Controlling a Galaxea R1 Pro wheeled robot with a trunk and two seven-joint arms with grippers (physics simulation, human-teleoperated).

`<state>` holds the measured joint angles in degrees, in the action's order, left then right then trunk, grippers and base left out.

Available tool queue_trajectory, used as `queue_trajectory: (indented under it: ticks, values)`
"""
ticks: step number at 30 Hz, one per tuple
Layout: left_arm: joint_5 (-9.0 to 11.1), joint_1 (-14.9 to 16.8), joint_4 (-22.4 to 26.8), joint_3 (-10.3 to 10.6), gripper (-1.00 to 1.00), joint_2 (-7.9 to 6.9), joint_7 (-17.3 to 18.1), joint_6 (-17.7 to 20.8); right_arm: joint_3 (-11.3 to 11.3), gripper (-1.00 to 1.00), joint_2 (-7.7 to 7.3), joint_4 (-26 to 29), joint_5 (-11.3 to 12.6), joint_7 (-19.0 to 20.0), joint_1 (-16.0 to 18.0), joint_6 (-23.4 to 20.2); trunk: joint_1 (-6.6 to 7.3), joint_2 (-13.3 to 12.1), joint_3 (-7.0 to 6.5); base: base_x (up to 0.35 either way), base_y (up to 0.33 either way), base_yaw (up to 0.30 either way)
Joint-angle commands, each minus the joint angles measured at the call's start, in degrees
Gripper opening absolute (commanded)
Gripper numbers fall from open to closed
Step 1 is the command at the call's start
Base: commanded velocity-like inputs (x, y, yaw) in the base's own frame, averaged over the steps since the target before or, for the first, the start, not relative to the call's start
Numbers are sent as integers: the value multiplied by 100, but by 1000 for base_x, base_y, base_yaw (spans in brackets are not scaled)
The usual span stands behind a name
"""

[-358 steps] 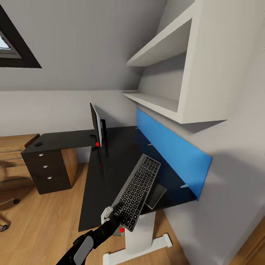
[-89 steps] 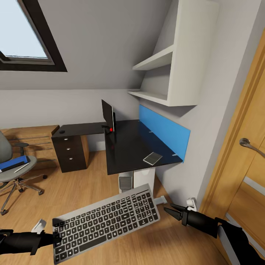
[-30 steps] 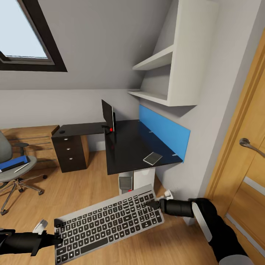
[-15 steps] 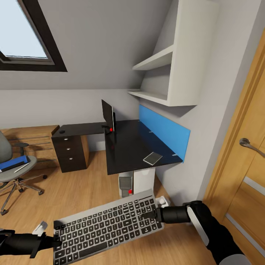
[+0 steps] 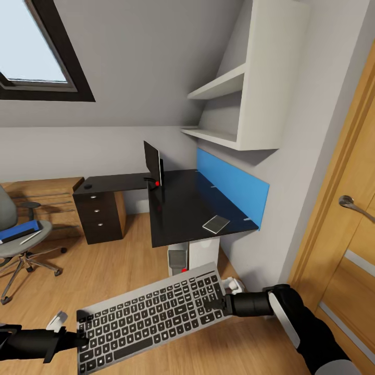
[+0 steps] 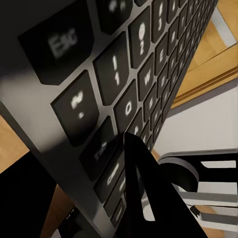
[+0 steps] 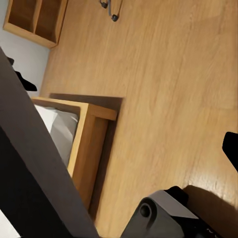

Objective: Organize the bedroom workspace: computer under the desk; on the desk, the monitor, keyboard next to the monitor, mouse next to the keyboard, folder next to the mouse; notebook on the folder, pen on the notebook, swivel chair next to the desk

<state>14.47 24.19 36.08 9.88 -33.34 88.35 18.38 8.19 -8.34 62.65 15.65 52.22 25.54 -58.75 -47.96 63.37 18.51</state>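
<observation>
Head view: keyboard (image 5: 151, 314) held in the air over the wood floor (image 5: 120, 271), short of the desk (image 5: 182, 205), keys up, one end in each gripper. Left gripper (image 5: 78, 339) clamps the keyboard's left end; right gripper (image 5: 214, 303) pinches its right end near the bottom corner. Three seconds back the right arm hung free, well apart from the keyboard; a second ago it had reached that corner, and since then the keyboard's right end has shifted only slightly (camera unchanged). Monitor (image 5: 152, 165) stands on the desk, red light low at its corner; mouse (image 5: 88, 186) sits on the desk's left wing above the drawers. Notebook (image 5: 215, 224) lies on the desk near the blue wall panel (image 5: 232, 188). Chair (image 5: 18, 237) at far left, well apart from the desk, with the folder (image 5: 20, 230) and pen (image 5: 30, 237) on its seat. Computer (image 5: 177, 259) under the desk. Left wrist view: keys of the keyboard (image 6: 124, 94) close up and blurred, one dark finger (image 6: 144, 198) pressed over its edge. Right wrist view: dark underside of the keyboard (image 7: 34, 188) along one side, floor (image 7: 163, 99) beyond, finger grip not clear here.
</observation>
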Motion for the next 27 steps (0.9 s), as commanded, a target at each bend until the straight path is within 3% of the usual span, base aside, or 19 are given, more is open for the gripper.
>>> queue_trajectory:
  ticks: [1,27]
  values:
    - [53,6,4,31,-100,-7,1,43,7,100,-6,2,-19,16,4,-14,-1,5,7,0,0,0]
    - [34,6,4,61,-100,-5,-19,43,-1,100,-19,2,-10,16,5,-5,-1,5,7,0,0,0]
